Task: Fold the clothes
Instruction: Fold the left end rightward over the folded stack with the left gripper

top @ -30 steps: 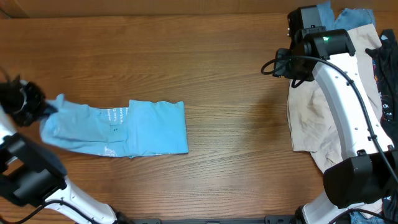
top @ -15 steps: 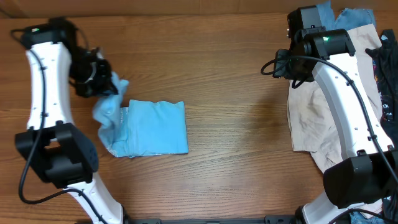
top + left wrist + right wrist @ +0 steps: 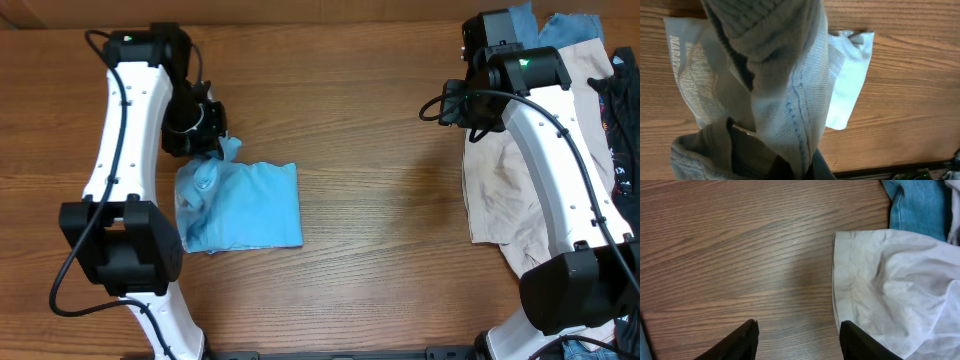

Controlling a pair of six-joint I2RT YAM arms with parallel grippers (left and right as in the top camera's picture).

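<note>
**Operator:** State the material and shape of the workpiece.

**Technician:** The T-shirt [image 3: 245,205] is light sky-blue knit cotton. It lies on the left half of the wood-grain table [image 3: 380,230]. Its right part is a flat, roughly rectangular fold. Its far left corner is bunched and drawn up off the surface. The left wrist view shows a fine ribbed weave, a stitched seam and white lettering [image 3: 687,65] on the flat layer beneath.

**Operator:** State the condition of the left claw.

**Technician:** The left gripper [image 3: 220,145] is pressed together, pinching the raised bunch of the T-shirt at that far left corner.

**Operator:** State the condition of the right claw.

**Technician:** The right gripper [image 3: 799,340] has its fingers spread apart. It holds nothing and touches nothing. It hangs over bare wood just left of the hemmed edge of a wrinkled beige garment [image 3: 495,190]. A dusty-blue garment [image 3: 920,205] lies at the far side of the beige one. A black garment [image 3: 625,110] lies at the right edge of the table.
</note>
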